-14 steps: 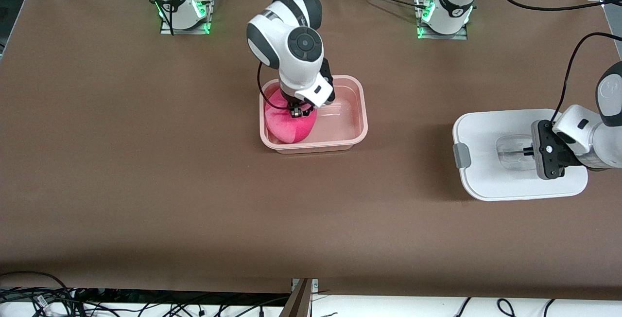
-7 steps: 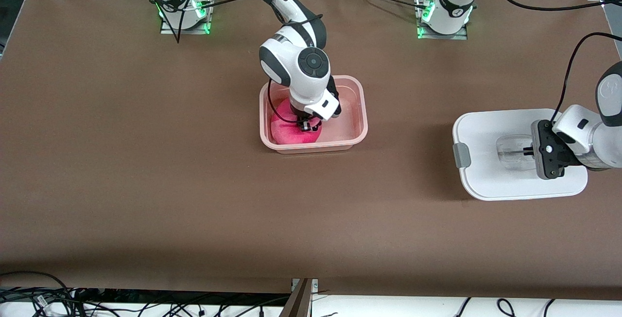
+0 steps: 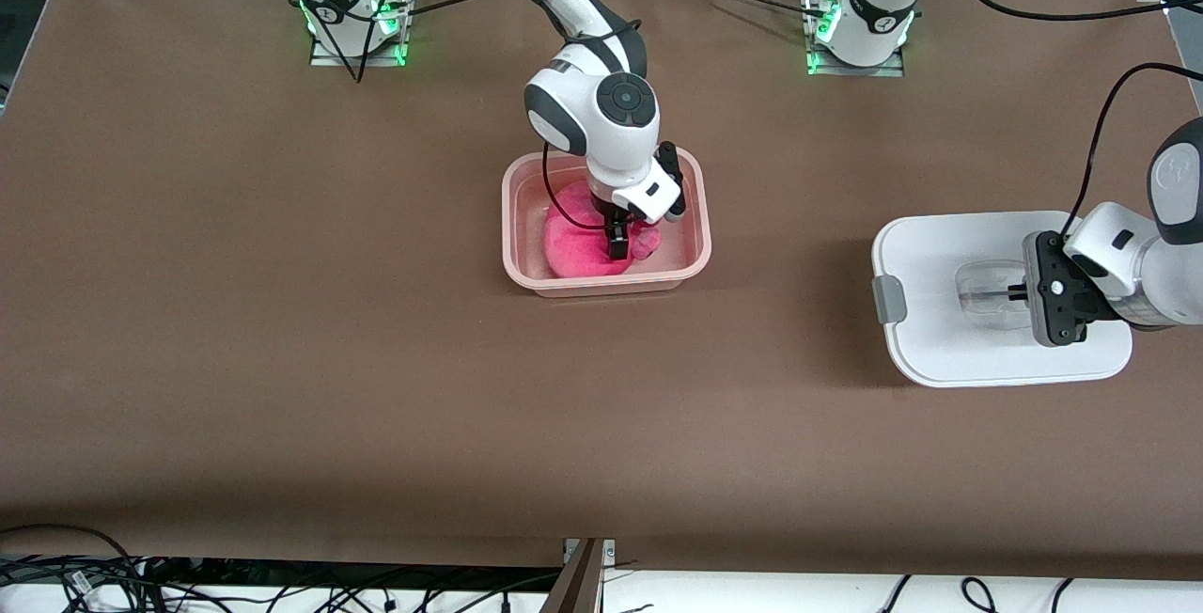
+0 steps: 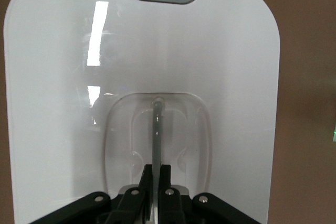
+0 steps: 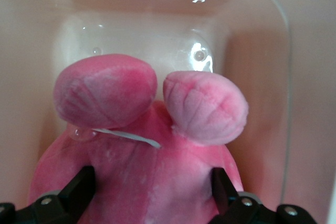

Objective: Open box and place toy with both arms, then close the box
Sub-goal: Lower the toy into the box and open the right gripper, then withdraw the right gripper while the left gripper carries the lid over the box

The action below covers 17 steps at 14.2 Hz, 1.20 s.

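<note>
The toy [image 3: 587, 251] is lying inside the box [image 3: 697, 256], directly under the spread right gripper [image 3: 618, 244]; the left gripper [image 3: 1020, 292] is pinching the lid's handle [image 3: 987, 291], well apart toward the left arm's end

No writing, label, brand or number can be read anywhere on the table or the arms from where I stand. The white lid [image 3: 949, 256], the pink box [image 3: 695, 218] and the toy [image 3: 573, 251] carry no lettering that I can see.
</note>
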### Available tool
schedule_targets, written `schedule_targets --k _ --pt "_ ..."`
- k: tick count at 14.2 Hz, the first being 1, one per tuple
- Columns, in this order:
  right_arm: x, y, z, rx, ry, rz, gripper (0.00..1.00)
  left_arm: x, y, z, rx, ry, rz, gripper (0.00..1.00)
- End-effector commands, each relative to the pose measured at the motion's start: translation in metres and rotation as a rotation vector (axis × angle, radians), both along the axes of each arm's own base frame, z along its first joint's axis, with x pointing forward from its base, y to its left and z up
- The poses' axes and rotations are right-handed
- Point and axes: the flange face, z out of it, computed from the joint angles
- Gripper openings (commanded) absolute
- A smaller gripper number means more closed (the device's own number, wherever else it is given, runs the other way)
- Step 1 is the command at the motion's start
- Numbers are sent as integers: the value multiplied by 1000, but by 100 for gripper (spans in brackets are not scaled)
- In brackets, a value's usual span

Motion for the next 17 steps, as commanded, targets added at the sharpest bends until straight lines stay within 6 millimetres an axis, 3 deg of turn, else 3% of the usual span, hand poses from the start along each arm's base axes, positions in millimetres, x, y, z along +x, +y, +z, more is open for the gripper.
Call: schedule_targets --k 1,4,5,7,9,11,14,17 --pt "4 -4 31 -13 0 -20 100 1 -5 0 7 0 -32 0" --pt "18 -33 83 -19 33 -82 100 2 -28 -2 9 1 -61 0" --pt "30 -51 102 -25 35 -113 100 3 -38 -6 5 2 -73 0" --pt "75 -110 146 11 3 -220 100 4 -65 -11 -8 10 -108 0" --pt "110 -170 190 86 -15 -333 100 0 -119 -8 -9 4 -173 0" --pt "127 -221 227 162 12 -439 100 -10 -178 -7 11 2 -168 0" --pt "130 -305 282 143 30 -564 100 -37 -276 -10 -10 15 -140 0" --pt "116 -372 321 138 81 -675 100 -76 -371 -17 21 4 -125 0"
